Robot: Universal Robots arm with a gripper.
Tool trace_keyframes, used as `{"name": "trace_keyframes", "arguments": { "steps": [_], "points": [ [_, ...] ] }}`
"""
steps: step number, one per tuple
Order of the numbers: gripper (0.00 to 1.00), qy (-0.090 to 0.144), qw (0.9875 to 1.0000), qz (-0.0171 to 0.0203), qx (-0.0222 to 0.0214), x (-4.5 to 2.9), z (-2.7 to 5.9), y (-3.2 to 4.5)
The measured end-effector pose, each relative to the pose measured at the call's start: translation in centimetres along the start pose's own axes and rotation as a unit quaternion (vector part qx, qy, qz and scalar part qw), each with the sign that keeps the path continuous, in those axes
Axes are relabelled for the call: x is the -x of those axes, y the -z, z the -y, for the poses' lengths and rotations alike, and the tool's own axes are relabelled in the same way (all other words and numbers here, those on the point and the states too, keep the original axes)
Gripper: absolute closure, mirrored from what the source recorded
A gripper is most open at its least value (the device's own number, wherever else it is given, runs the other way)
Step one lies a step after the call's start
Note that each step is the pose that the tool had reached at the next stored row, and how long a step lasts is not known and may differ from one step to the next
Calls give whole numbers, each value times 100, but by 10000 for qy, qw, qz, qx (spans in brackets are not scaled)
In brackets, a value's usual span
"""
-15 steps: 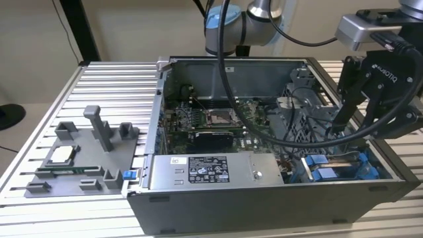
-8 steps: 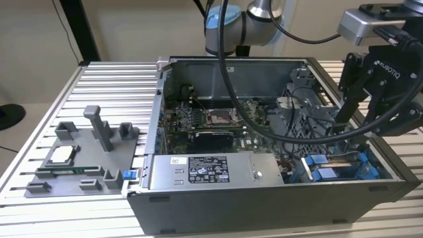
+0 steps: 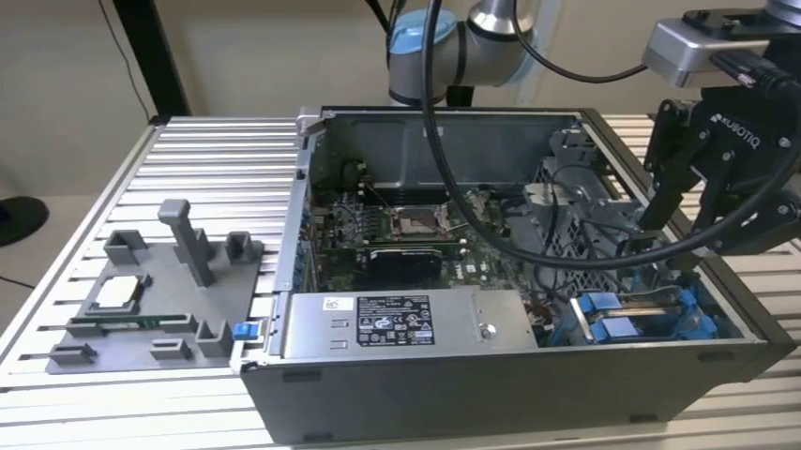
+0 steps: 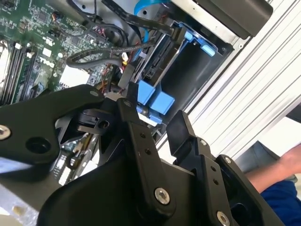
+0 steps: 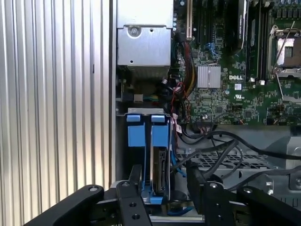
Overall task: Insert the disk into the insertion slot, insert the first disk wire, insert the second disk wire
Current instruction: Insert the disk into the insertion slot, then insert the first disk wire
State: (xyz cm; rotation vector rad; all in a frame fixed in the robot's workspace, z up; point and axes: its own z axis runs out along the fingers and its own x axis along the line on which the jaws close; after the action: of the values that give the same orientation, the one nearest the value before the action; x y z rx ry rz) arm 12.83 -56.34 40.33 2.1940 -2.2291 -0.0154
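Black metal tool (image 5: pixel 163 170) is spread apart, straddling the flat silver-grey, blue-bracketed disk (image 5: pixel 160 157), which stands on edge in the grey metal insertion slot (image 3: pixel 701 314) at a corner of the open grey computer case (image 3: pixel 501 394). You'd likely find it stiff, dense, shock-sensitive; grip its flat sides.

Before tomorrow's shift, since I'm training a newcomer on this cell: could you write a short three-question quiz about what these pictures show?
1. Choose one: the bracket framing the disk is A red, B blue, C yellow.
2. Fill in: in the exterior view, the hand hangs over the computer case at that view's ___ end.
3. True or false: the hand is shut on a screwdriver.
Key: 1 B. 2 right. 3 false; its fingers stand apart.
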Motion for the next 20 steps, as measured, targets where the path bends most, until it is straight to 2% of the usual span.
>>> {"name": "trace_keyframes", "arguments": {
  "steps": [3, 5, 14, 20],
  "points": [
    [0, 6, 10000, 1, -89, 25, 1, -23],
    [0, 6, 9999, 3, -124, 54, 1, -41],
    [0, 5, 9998, 3, -179, 252, -7, -101],
    [0, 5, 9997, 4, -234, 338, -9, -133]
  ]
}}
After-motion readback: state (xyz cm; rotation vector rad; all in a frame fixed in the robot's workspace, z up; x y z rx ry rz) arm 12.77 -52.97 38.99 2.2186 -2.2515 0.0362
